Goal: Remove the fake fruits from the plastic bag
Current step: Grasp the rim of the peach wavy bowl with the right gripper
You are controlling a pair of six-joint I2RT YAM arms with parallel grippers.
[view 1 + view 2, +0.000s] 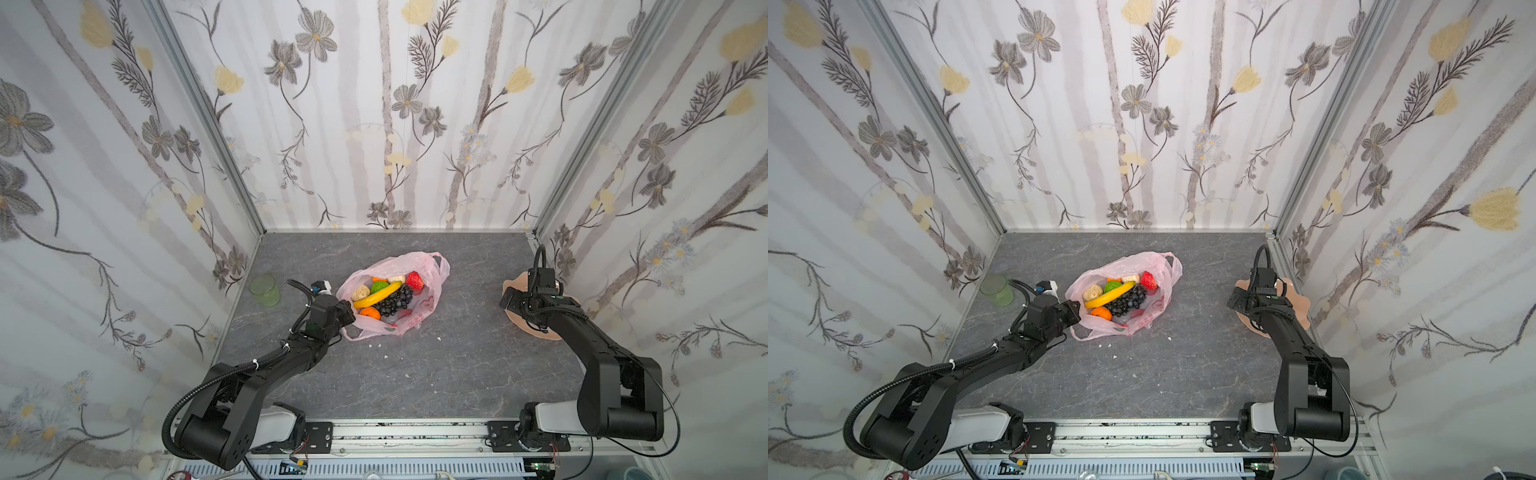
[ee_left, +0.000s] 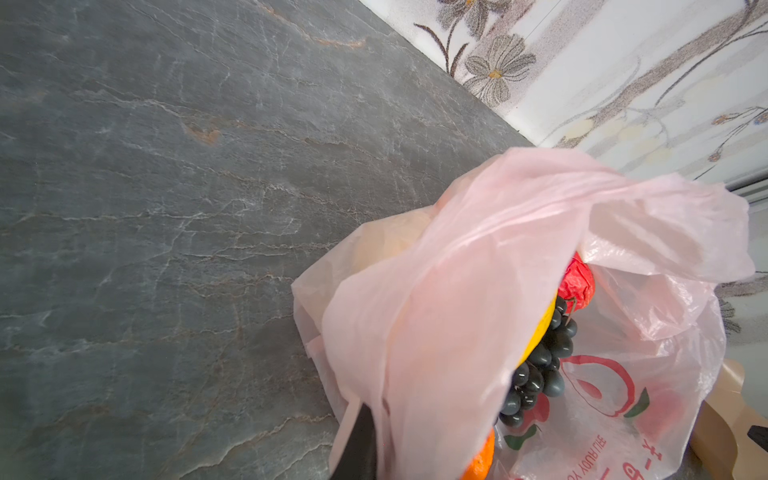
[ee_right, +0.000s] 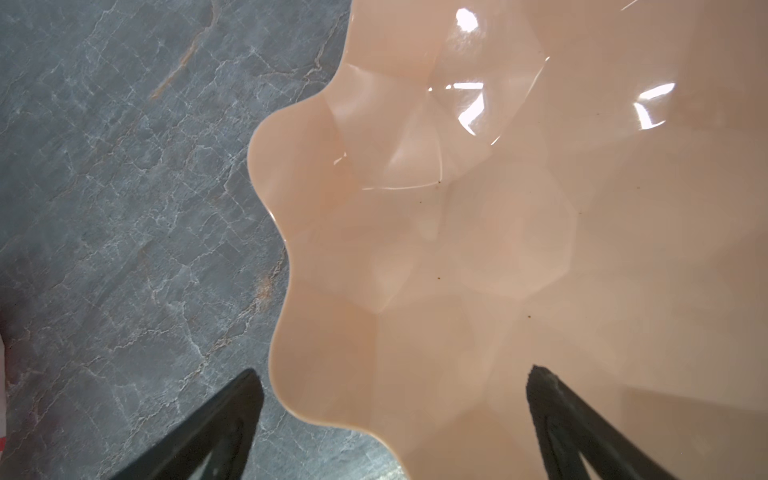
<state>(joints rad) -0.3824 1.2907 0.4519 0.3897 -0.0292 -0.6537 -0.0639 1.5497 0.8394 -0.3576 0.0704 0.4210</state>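
The pink plastic bag [image 1: 432, 270] [image 1: 1166, 266] lies open mid-table. Inside it rest the fake fruits: a yellow banana [image 1: 378, 294], dark grapes [image 1: 394, 303], an orange [image 1: 370, 312], a wrinkled red fruit [image 1: 414, 281], a green fruit [image 1: 379, 286] and a beige pear [image 1: 360, 292]. My left gripper [image 1: 347, 316] [image 1: 1073, 311] sits at the bag's left rim. In the left wrist view pink film [image 2: 478, 270] drapes tight over one dark finger [image 2: 358, 440]; the other finger is hidden. My right gripper [image 1: 509, 300] [image 3: 392, 372] hangs open and empty over the plate's edge, far right of the bag.
A peach wavy-edged plate [image 1: 536, 332] [image 3: 457, 228] lies at the right wall under the right wrist. A green translucent cup [image 1: 264, 289] [image 1: 997, 289] stands by the left wall. White crumbs [image 1: 376, 345] dot the grey stone tabletop in front of the bag.
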